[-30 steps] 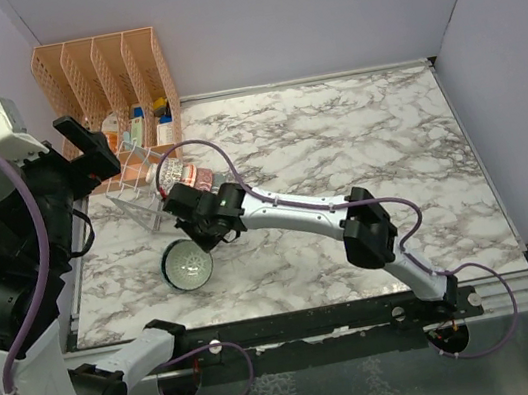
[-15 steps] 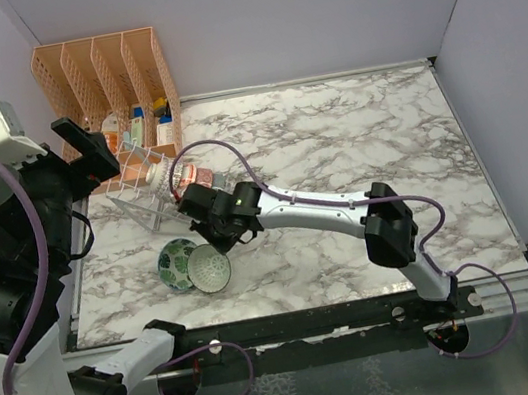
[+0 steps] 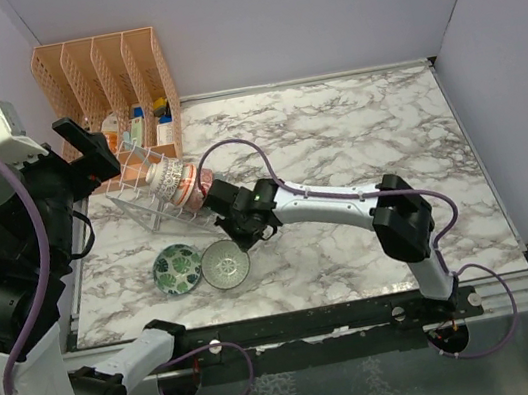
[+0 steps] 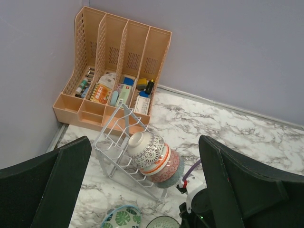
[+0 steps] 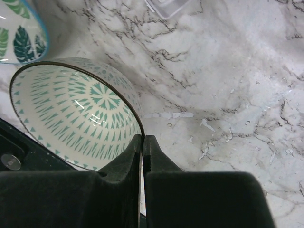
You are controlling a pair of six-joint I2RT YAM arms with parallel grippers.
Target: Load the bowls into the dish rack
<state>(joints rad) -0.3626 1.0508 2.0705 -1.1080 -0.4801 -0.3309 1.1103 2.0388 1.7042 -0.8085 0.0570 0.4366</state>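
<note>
Right wrist, bowl [image 5: 76, 118], cream inside, teal triangles

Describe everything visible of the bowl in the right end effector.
The bowl is small, round and glazed-looking, cream inside with rings of teal triangles around a central starburst, under a thin dark rim. It sits mouth up in front of the dish rack, just right of the leaf-patterned bowl. The right end effector pinches its rim, one finger inside, one outside. Whether it touches the table cannot be told.
</note>
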